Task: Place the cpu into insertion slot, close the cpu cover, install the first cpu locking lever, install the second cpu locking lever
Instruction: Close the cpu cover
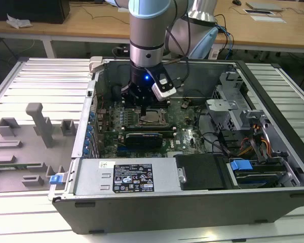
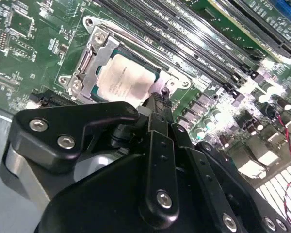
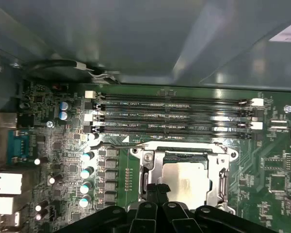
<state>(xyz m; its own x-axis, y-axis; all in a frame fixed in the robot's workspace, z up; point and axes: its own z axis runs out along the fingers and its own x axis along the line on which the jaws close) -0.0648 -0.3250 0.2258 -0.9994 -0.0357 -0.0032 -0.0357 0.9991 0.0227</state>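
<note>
Cpu [image 2: 122,81] flat, metal top upward, in insertion slot [image 2: 82,73]; gripper [image 2: 157,101] clenched empty beside slot's edge

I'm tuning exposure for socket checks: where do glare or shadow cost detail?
Second wrist view: glare blows out the board components beside the memory slots, while the cpu is evenly lit. First wrist view: the gripper is near-black against the cpu. Exterior view: even light, the case interior dimmer.

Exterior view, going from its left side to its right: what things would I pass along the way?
From the exterior view's left: grey holder blocks → blue tab on the case corner → cpu on the green board → black cover panel → blue latch.
</note>
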